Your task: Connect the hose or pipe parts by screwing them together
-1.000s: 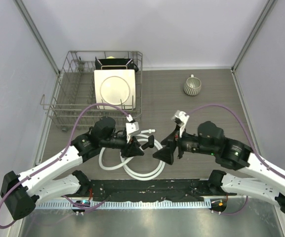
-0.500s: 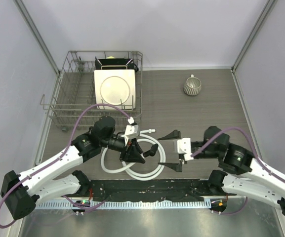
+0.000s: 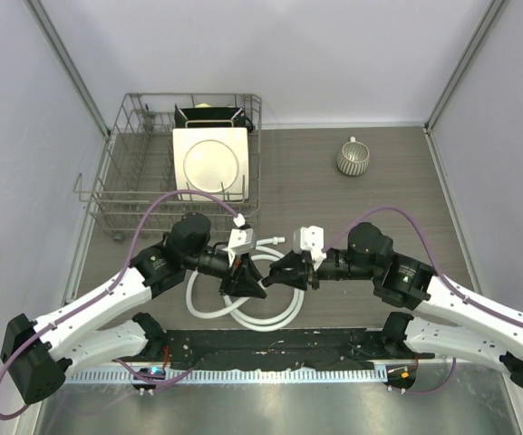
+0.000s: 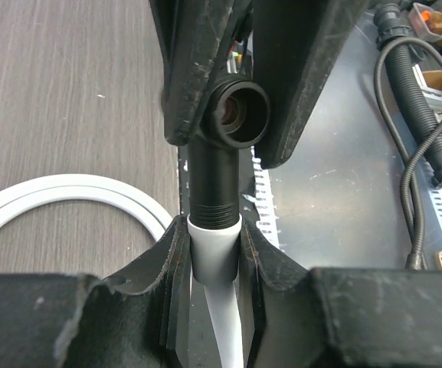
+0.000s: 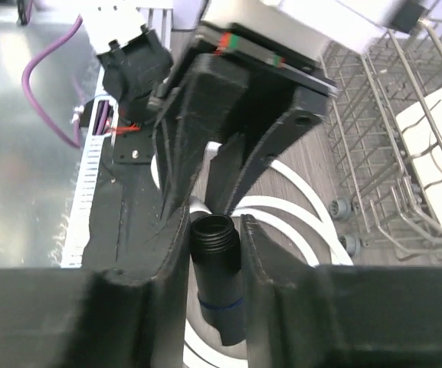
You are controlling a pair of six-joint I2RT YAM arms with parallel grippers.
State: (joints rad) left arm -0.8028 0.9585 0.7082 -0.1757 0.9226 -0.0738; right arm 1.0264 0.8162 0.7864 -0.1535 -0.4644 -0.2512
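One white hose [image 4: 215, 257], one black fitting [image 4: 214, 172]

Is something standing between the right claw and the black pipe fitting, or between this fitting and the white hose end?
Nothing visible. The right claw grips the small black threaded pipe fitting, which already meets the white plastic hose connector held in the left claw.

At the far left we find a dish rack [image 3: 107, 195] holding a plate [image 3: 211, 163], at the far right a mug [image 3: 353, 158]. The hose [image 3: 270, 319] lies looped on the table [image 3: 334, 208] near the middle; just above it the left gripper [image 3: 250, 283] and right gripper [image 3: 284, 272] meet, the fitting [image 4: 219, 180] between them.
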